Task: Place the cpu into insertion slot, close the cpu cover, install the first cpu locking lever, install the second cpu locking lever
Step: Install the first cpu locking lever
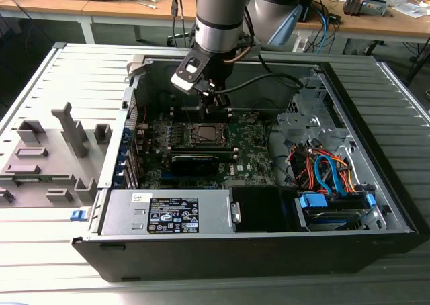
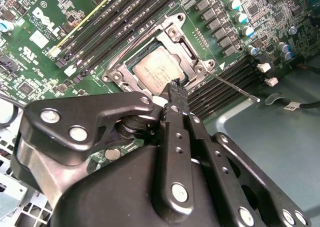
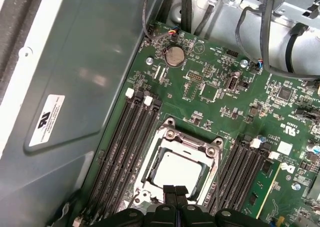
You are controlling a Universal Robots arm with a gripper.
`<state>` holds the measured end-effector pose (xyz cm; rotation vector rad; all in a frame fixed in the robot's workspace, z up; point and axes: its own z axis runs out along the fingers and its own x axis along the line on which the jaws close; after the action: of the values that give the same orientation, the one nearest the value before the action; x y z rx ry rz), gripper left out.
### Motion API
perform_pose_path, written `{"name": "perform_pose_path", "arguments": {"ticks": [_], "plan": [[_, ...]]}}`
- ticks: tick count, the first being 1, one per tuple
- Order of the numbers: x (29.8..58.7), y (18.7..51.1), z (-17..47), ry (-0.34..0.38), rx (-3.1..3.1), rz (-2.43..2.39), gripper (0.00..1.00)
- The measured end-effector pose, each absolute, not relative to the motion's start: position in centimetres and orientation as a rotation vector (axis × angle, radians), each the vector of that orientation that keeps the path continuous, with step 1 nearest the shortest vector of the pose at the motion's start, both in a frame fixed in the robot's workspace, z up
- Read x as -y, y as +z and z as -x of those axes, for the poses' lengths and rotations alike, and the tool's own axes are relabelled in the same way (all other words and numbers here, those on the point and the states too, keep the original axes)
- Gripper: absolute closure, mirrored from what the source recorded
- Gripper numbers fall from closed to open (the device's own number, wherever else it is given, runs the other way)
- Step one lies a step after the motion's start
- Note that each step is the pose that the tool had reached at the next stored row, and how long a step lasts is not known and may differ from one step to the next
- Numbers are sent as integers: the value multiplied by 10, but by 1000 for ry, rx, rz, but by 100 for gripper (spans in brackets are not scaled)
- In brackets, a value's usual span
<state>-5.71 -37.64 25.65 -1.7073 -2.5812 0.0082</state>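
Grey table (image 1: 40, 265) slats carry an open computer case (image 1: 269, 248) with a green motherboard (image 1: 252, 150) inside. Over the board hangs the arm's claw (image 1: 216, 103), its two fingers pressed together with nothing between them. The cpu (image 2: 159, 69) (image 3: 177, 173) lies flat in the insertion slot (image 1: 205, 134), right by the claw tips in both wrist views. The cpu cover (image 3: 186, 143), a shiny frame, lies down around the cpu. A thin metal lever (image 2: 232, 87) sticks out from the slot's corner.
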Motion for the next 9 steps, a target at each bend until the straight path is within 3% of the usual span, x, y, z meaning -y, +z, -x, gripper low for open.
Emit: {"name": "perform_pose_path", "arguments": {"ticks": [9], "plan": [[376,256,57,9,2605,1670,89]]}}
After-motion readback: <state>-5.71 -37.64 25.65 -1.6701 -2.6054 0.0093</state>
